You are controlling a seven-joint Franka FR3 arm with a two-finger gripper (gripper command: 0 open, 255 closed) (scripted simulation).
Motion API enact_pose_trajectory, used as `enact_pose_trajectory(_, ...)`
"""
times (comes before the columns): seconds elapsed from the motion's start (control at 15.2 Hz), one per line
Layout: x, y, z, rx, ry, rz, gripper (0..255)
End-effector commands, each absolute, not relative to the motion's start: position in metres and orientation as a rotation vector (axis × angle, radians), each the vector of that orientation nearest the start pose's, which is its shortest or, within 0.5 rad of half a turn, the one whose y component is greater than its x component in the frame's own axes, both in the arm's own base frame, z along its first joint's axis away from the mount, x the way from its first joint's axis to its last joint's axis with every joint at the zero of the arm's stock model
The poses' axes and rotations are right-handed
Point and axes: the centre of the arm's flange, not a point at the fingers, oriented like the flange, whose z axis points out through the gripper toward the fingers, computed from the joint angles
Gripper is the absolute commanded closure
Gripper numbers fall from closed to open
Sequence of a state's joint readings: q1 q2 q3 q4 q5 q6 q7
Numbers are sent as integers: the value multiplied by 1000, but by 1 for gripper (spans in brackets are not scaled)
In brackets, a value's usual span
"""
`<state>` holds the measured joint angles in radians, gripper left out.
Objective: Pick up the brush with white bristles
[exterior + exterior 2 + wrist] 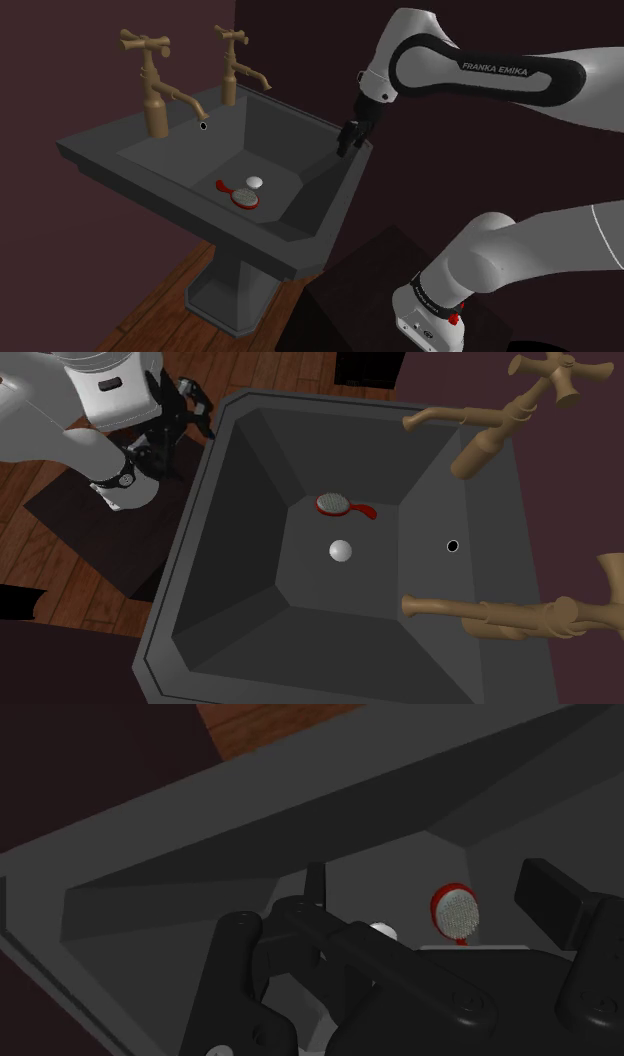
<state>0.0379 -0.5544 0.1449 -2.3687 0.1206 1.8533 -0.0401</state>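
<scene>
- End effector (350,138) spread wide, empty, hovering at the sink (150,182) rim's corner.
- Brush (240,194) flat on basin floor, just beside plug (254,183), clear of sloped walls.

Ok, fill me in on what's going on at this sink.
The white arm is after the red brush, which lies untouched on the bottom of the sink, beside the pale round drain. The gripper hangs open and empty by the rim on the stand's side, not yet down in the basin.
</scene>
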Motion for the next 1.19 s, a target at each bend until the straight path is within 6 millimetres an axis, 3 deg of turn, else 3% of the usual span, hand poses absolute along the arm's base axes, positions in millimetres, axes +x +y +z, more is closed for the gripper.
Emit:
enact_pose_trajectory(0.0,399,100,507,-3082,-270,-42,0)
enact_pose_trajectory(1.12,534,209,360,-3040,-311,50,0)
